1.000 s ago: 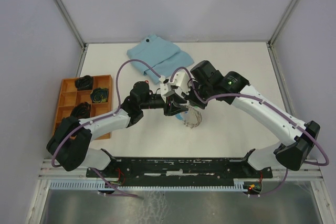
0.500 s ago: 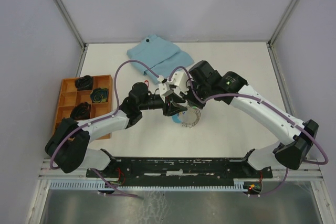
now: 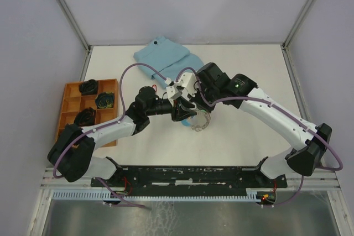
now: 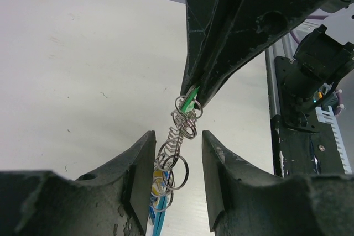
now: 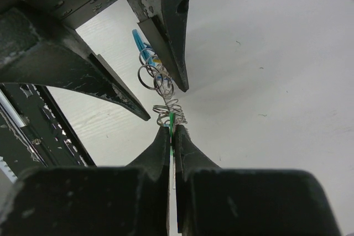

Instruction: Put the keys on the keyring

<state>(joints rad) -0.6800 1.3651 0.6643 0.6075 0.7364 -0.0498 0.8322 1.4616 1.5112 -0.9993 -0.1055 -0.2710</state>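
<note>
The right claw [image 5: 172,131] was pinched shut on one key [image 5: 172,119]. Only the key's green tag showed, a thin sliver between the fingertips, set against the coiled end of the keyring [image 5: 156,81]. The left claw [image 4: 176,143] stood half open, its two fingers either side of the keyring's chain with a gap on each side. One light-blue strap [image 5: 138,41] and one yellow tag [image 4: 157,177] hung at the chain's lower end; any print on the tag was too small to read. Both claws met near the one folded blue cloth [image 3: 163,58] on the bench [image 3: 249,70], on its arm-base side. Left of the cloth, one orange tray [image 3: 71,103] held three dark items [image 3: 88,87].
</note>
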